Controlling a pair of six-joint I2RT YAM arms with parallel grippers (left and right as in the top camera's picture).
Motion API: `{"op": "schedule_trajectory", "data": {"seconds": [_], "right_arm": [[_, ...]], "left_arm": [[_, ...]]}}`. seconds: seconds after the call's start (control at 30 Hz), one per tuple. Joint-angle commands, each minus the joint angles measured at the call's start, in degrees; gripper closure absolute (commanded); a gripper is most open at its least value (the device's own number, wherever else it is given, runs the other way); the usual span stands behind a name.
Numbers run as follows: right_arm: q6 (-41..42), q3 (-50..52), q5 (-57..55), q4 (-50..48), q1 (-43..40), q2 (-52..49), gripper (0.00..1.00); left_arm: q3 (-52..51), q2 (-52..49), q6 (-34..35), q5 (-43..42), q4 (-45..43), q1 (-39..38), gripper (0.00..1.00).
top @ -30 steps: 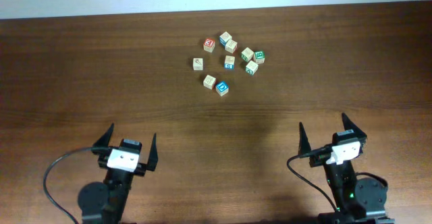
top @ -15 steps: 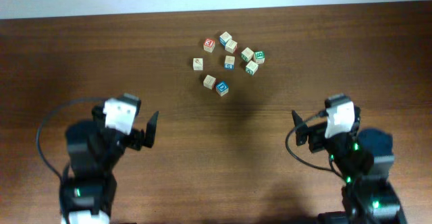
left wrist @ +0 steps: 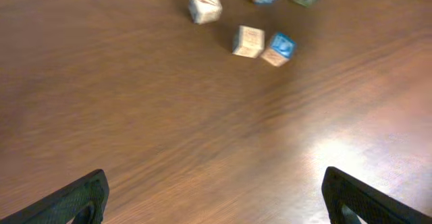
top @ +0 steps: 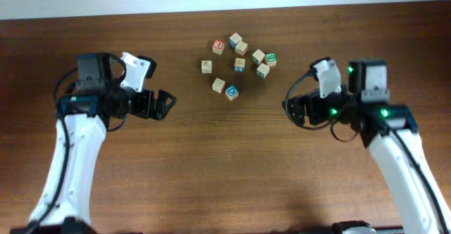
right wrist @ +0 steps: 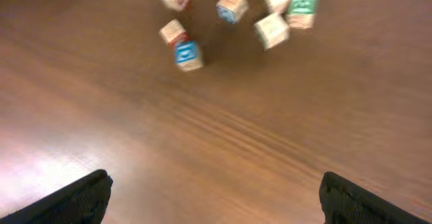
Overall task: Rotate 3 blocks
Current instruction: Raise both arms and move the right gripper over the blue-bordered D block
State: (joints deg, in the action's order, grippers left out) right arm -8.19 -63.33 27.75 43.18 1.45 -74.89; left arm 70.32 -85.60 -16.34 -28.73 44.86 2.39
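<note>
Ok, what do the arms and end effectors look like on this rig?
Both the left arm and right arm have long white links with black joint housings. Each wrist carries a white block, and the left end effector and right end effector are black with two fingers. Thin black cables loop at the wrists; green lights glow on the right arm.

Tan block (top: 218, 84), 2 blue blocks (top: 232, 91), upright

The brown wooden table (top: 211, 156) bears ten small cubes (top: 242, 48) in a loose cluster. Toward the arms from the red cube (top: 218, 46) lie a tan cube (top: 218, 85) and a blue cube (top: 232, 91). Green cubes (top: 270, 60) sit to its right.
</note>
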Motion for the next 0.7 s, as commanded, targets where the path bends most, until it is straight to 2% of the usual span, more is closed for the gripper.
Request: {"op": "schedule_trajectory", "data": {"seconds": [0.0, 0.17, 0.27, 0.33, 0.43, 0.5, 0.53, 0.57, 0.67], "right_arm": [[-0.6, -6.5, 8.2, 3.7, -0.3, -7.0, 0.02], [1.4, -7.2, 10.8, 4.2, -0.3, -12.1, 0.02], [1.8, -7.2, 14.7, 3.3, -0.3, -13.4, 0.01], [4.8, -7.2, 13.2, 2.2, -0.3, -13.7, 0.12], [13.0, -7.2, 3.1, 1.6, 0.5, -13.7, 0.16], [14.5, -7.5, -1.0, 1.1, 2.0, -13.7, 0.16], [14.8, -8.3, -3.0, 1.2, 3.1, -13.7, 0.16], [16.3, -9.7, -6.3, 1.7, 4.6, -13.8, 0.16], [17.7, -17.2, -13.2, 5.7, 8.3, -16.8, 0.17]], "left_arm": [[1.5, -2.9, -0.4, -8.4, 0.7, 0.0, 0.01], [1.5, -2.9, 0.3, -8.6, 2.4, 0.0, 0.01], [1.5, -2.9, 6.4, -8.6, 3.6, 0.0, 0.01], [1.5, -2.9, 6.4, -8.6, 3.5, 0.0, 0.01], [1.4, -3.4, 6.4, -8.4, 2.4, 0.0, 0.01], [1.4, -4.0, 10.4, -6.2, 1.0, 0.0, 0.21], [1.6, -4.2, 14.8, -2.8, 0.2, 0.0, 0.27], [2.3, -4.5, 18.7, 2.1, -0.3, -0.3, 0.28], [5.5, -5.1, 22.8, 10.4, 0.3, -2.1, 0.25]]}}
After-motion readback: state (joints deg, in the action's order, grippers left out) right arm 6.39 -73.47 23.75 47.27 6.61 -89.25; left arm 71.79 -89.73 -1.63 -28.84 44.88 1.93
